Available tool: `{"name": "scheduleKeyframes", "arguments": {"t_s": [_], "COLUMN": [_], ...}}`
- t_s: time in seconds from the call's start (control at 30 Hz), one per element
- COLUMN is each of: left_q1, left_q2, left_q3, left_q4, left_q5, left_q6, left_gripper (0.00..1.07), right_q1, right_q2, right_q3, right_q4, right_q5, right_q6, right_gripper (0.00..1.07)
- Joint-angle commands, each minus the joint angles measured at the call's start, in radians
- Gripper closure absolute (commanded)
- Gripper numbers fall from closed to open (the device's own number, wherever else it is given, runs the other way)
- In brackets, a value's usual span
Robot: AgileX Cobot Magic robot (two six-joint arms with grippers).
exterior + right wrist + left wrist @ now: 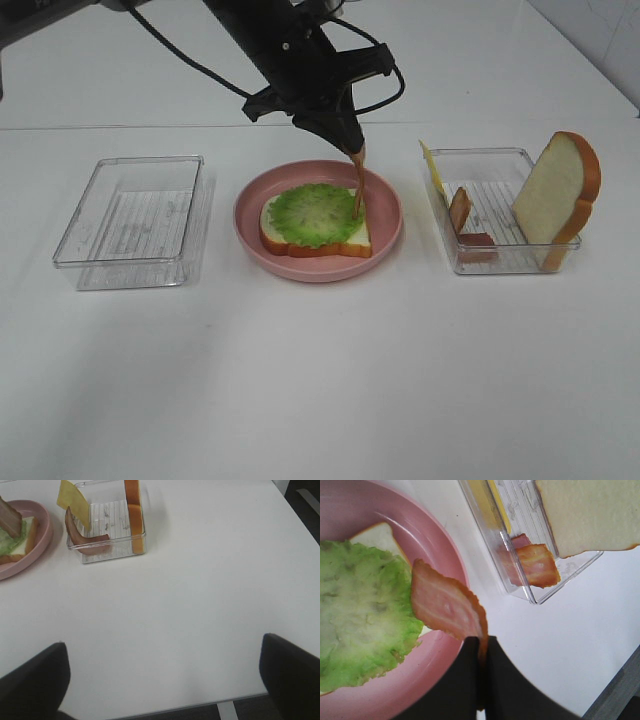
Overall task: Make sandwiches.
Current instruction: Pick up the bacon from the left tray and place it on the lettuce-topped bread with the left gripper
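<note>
The left gripper (482, 647) clamps the top end of a bacon strip (447, 605) hanging below it, lower tip at the lettuce (315, 213) edge nearest the clear tray (445, 228). The right gripper (162, 677) gapes wide above the white table (200, 605), that tray well ahead.

Bright, even light; soft shadows

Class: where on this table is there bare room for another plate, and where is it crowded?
Bare: the wide table front, before the left tray, the plate and the right tray. Crowded: narrow gaps beside the plate; the left claw dangles bacon over it.
</note>
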Motion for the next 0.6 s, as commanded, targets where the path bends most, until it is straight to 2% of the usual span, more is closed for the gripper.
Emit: {"name": "scheduleKeyframes", "arguments": {"t_s": [0.03,0.3,0.37,0.4,0.43,0.47,0.53,0.6], "left_q1": [-0.005,-0.002,-0.002,-0.002,-0.002,-0.002,-0.002,-0.002], "left_q2": [0.012,0.025,0.028,0.028,0.029,0.029,0.031,0.033], "left_q3": [-0.012,-0.012,-0.012,-0.012,-0.012,-0.012,-0.012,-0.012], "left_q4": [-0.023,0.013,0.075,0.075,0.13,0.13,0.217,0.245], "left_q5": [0.007,0.009,0.017,0.017,0.031,0.031,0.062,0.074], "left_q6": [0.001,0.009,-0.008,-0.008,-0.037,-0.037,-0.066,-0.074], "left_gripper": [1.07,1.07,1.07,1.07,1.07,1.07,1.07,1.07], "right_q1": [-0.004,-0.004,-0.004,-0.004,-0.004,-0.004,-0.004,-0.004], "right_q2": [-0.03,-0.03,-0.03,-0.03,-0.03,-0.03,-0.03,-0.03], "right_q3": [0.003,0.003,0.003,0.003,0.003,0.003,0.003,0.003], "right_q4": [-0.002,-0.002,-0.002,-0.002,-0.002,-0.002,-0.002,-0.002], "right_q5": [-0.004,-0.004,-0.004,-0.004,-0.004,-0.004,-0.004,-0.004], "right_q6": [0.007,0.007,0.007,0.007,0.007,0.007,0.007,0.007], "right_gripper": [0.09,0.09,0.09,0.09,0.09,0.09,0.09,0.09]}}
